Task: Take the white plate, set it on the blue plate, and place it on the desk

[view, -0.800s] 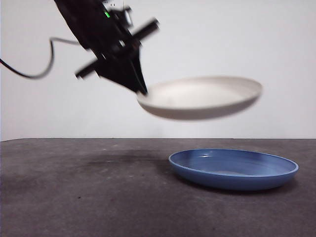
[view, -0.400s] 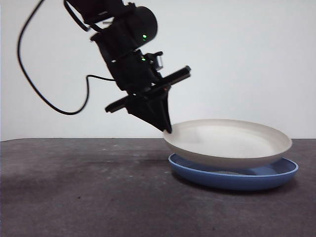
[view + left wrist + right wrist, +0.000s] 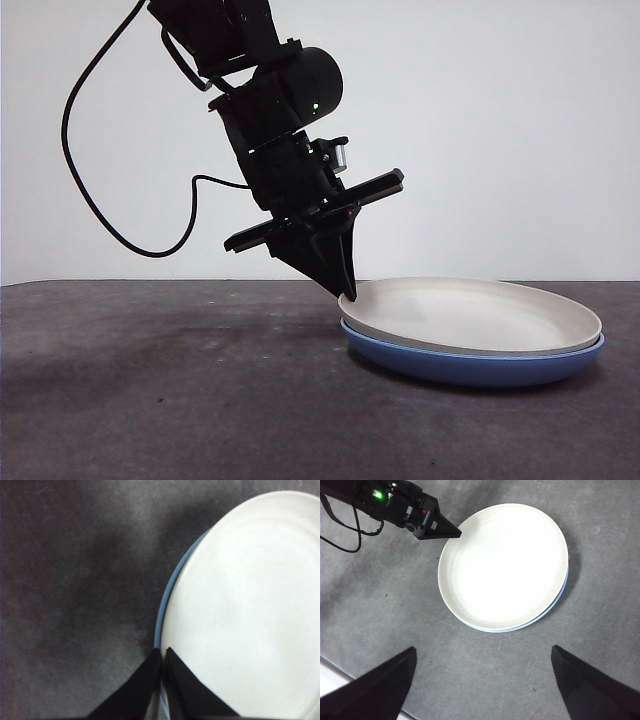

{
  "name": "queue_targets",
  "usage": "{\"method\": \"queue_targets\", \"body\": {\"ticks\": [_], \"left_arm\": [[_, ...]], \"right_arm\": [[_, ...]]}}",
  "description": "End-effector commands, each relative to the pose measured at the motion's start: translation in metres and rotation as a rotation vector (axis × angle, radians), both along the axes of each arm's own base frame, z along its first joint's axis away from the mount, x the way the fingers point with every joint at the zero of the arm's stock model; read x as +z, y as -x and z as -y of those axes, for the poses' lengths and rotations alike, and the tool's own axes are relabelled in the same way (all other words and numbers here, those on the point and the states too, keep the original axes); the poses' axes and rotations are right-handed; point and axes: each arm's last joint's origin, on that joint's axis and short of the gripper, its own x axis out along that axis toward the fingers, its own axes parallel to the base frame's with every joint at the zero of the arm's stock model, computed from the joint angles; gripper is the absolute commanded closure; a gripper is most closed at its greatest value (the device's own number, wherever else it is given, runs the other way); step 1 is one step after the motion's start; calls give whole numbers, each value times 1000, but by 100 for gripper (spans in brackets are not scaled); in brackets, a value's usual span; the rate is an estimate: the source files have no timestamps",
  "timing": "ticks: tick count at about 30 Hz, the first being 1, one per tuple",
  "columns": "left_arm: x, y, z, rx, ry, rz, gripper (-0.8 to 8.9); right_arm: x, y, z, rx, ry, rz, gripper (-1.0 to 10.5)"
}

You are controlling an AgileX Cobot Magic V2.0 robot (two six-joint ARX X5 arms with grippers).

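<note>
The white plate (image 3: 470, 310) lies nested on the blue plate (image 3: 470, 368) on the desk (image 3: 150, 400), right of centre. My left gripper (image 3: 347, 292) reaches down from the upper left and is shut on the white plate's near left rim. In the left wrist view the two jaws meet at the white plate's (image 3: 240, 605) edge, with a sliver of the blue plate (image 3: 165, 600) showing beside it. My right gripper (image 3: 483, 650) is open, empty and high above, looking down on the white plate (image 3: 502, 565), the blue plate's edge (image 3: 555, 602) and the left gripper (image 3: 456, 531).
A black cable (image 3: 100, 200) hangs from the left arm above the desk's left half. The desk's pale edge (image 3: 335, 680) shows in the right wrist view. A plain white wall stands behind.
The left gripper has come down and to the right with the white plate. The plate went from hanging in the air to resting on the blue plate.
</note>
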Motion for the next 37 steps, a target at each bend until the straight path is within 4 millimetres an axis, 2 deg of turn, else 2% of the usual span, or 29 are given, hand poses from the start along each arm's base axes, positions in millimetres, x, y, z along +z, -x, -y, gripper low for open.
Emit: {"method": "queue_targets", "body": {"ticks": [1, 3, 6, 8, 16, 21, 25, 32, 35, 37], "left_arm": [[3, -2, 8, -18, 15, 19, 798], [6, -3, 8, -18, 16, 21, 727], [13, -3, 11, -28, 19, 31, 553], [18, -4, 13, -42, 20, 44, 470], [46, -3, 12, -74, 7, 63, 462], [80, 6, -1, -88, 29, 125, 463], [115, 18, -19, -87, 49, 186, 462], [178, 51, -71, -58, 85, 307, 463], [193, 69, -96, -35, 86, 341, 463], [195, 82, -110, -24, 83, 350, 465]], "right_arm": [[6, -1, 0, -5, -7, 19, 517], [6, -1, 0, -7, -4, 19, 517], [6, -1, 0, -7, -4, 19, 517], [6, -1, 0, -7, -4, 19, 517], [6, -1, 0, -7, -5, 19, 517], [6, -1, 0, -7, -5, 19, 517], [6, -1, 0, -7, -5, 19, 517], [6, -1, 0, -7, -4, 18, 517], [6, -1, 0, -7, -4, 18, 517], [6, -1, 0, -7, -4, 18, 517]]}}
